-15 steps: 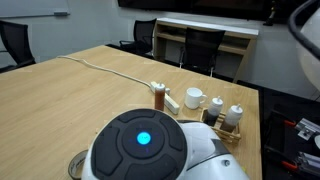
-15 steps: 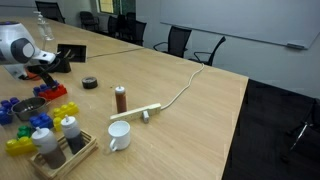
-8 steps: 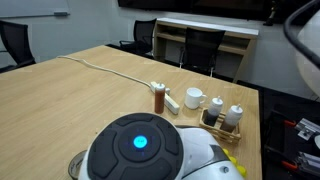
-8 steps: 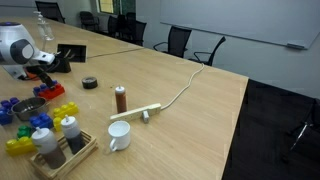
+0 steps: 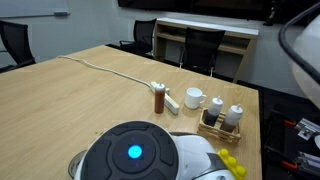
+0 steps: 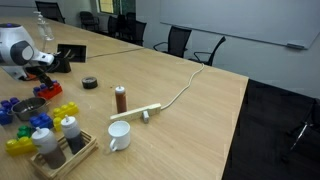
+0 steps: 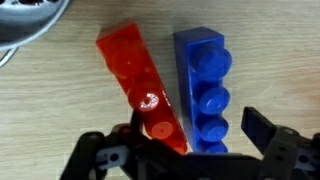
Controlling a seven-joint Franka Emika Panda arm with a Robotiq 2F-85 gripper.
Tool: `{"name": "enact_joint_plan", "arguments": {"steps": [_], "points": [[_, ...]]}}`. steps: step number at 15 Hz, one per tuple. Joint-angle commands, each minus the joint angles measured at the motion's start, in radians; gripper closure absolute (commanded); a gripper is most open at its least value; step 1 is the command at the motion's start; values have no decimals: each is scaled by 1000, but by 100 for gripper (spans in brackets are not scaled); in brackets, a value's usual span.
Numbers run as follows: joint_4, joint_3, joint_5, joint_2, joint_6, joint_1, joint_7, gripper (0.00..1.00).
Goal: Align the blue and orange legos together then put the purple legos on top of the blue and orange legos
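Wooden table [image 7: 50, 110] is carrying the orange brick [image 7: 135, 75] and blue brick [image 7: 203, 85] side by side, long axes running away from the claw [image 7: 188, 138], which is hanging released over their near ends.

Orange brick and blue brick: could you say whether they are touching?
Cannot tell. In the wrist view, table shows between the orange brick and blue brick at top; near the gripper they converge.

Arm's dark cap with blue light [image 5: 133, 153] lower in an exterior view than a second ago.
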Motion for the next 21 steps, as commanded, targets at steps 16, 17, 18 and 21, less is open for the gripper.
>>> {"name": "enact_joint_plan", "arguments": {"steps": [16,17,18,21], "points": [[18,27,22,33,-49,-6,-233,0],[18,25,21,33,-52,-5,-245,0],[20,19,19,35,-56,-1,-251,0],[33,-29,-13,45,-61,32,-237,0]]}}
